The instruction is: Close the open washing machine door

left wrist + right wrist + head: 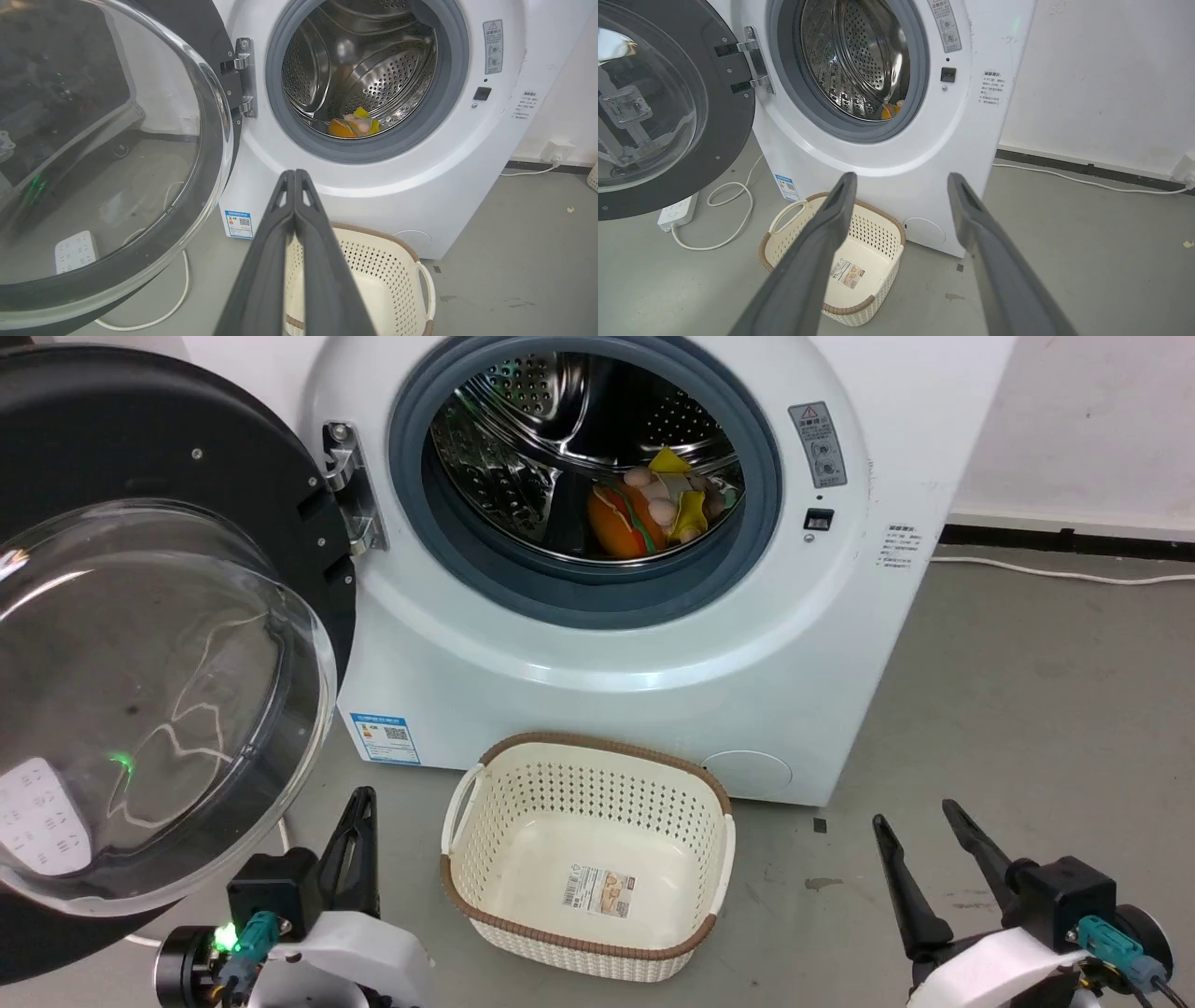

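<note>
The white washing machine (pixel 822 644) (pixel 411 186) (pixel 896 196) stands with its porthole uncovered, soft toys (pixel 653 509) lying in the steel drum. Its door (pixel 140 644) (pixel 107 154) (pixel 654 107), a black rim around a clear bulging window, is swung wide open on the left hinge (pixel 350 485). My left gripper (pixel 359 798) (pixel 295 173) is shut with nothing in it, low beside the door's bottom right edge and apart from it. Low at the right, my right gripper (pixel 915 817) (pixel 901 177) stands open and holds nothing, well away from the door.
A cream perforated basket (pixel 485 915) (pixel 416 266) (pixel 784 242) sits on the grey floor before the machine, between my grippers. A white power strip (pixel 677 212) (pixel 74 249) and cable (pixel 738 205) lie on the floor under the door. A wall (pixel 1083 420) rises at right.
</note>
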